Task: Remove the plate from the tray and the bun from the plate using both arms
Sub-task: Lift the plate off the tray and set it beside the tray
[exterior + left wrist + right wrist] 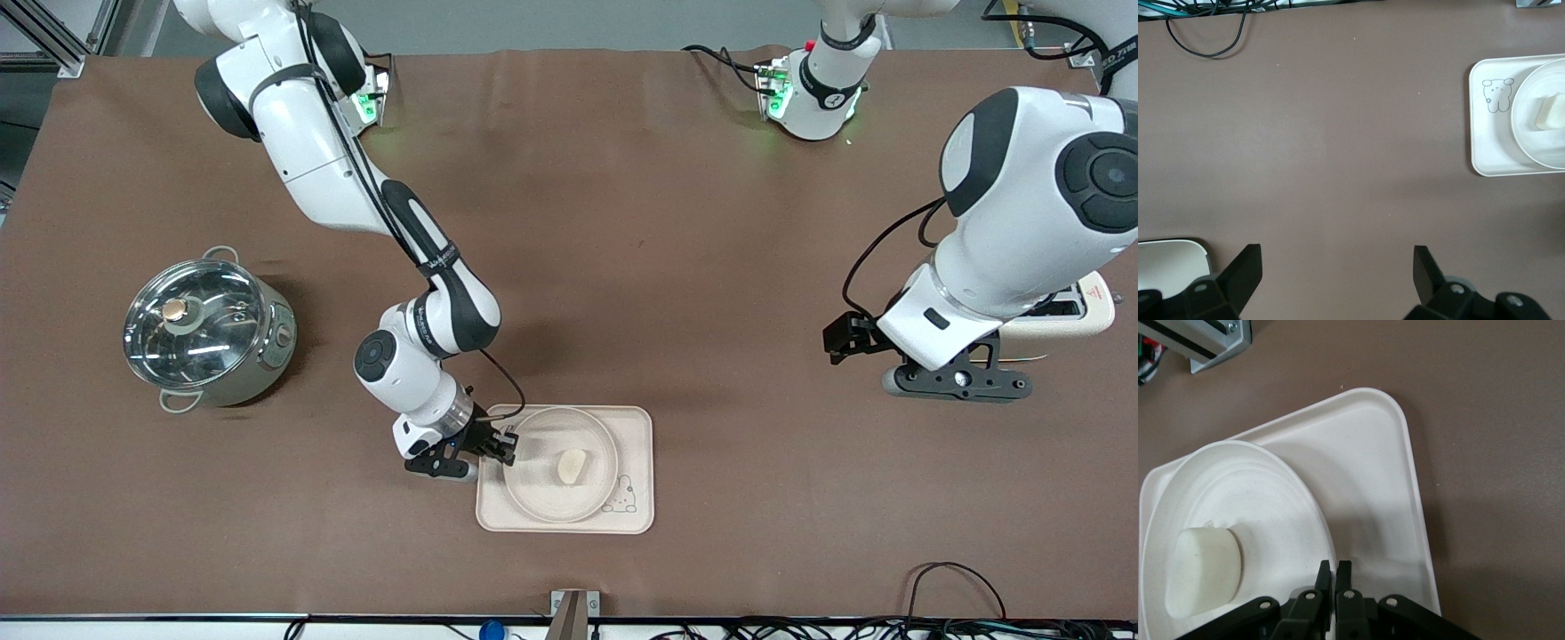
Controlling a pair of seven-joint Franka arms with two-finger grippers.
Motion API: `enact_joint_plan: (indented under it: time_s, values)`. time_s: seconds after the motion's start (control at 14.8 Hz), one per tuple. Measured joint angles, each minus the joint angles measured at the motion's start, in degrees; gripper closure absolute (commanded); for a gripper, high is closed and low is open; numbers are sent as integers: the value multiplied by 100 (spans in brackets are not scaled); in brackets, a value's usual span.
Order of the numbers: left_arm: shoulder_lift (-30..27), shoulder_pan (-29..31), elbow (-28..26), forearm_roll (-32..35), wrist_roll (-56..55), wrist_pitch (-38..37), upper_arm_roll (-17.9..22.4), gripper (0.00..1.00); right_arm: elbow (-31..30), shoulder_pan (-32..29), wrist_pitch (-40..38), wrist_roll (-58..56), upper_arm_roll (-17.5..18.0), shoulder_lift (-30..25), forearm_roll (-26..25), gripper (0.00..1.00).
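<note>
Brown cloth-covered table [622, 222] carrying a rectangular cream tray [637, 427], a lidded steel pot [209, 329] toward the right arm's end, and a cream toaster [1080, 316] toward the left arm's end.

a brown cloth-covered desk [676, 222] fills the view under even light. aluminium framing [53, 40] stands past one corner, and black cables [960, 591] trail along the desk's near edge.

White arms [320, 169], black joint bands, black cables.
</note>
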Motion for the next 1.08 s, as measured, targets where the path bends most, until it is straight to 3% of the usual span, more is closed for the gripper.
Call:
enact_joint_plan:
  time_s: [0.34, 0.47, 0.81, 1.08]
  values:
    - [44, -72, 0, 0, -7, 56, -8, 0, 55, -8, 49, -22, 174, -35, 89, 100]
    - [66, -108, 0, 0, -23, 64, -9, 0, -205, -1, 86, -28, 331, -226, 89, 100]
    - [121, -152, -16, 0, -30, 63, -17, 0, -1980, 11, 591, -80, 684, -1438, 90, 100]
    - [127, -196, -207, 0, -73, 38, -82, 0, -3849, -2, 1663, -378, 764, -2173, 98, 100]
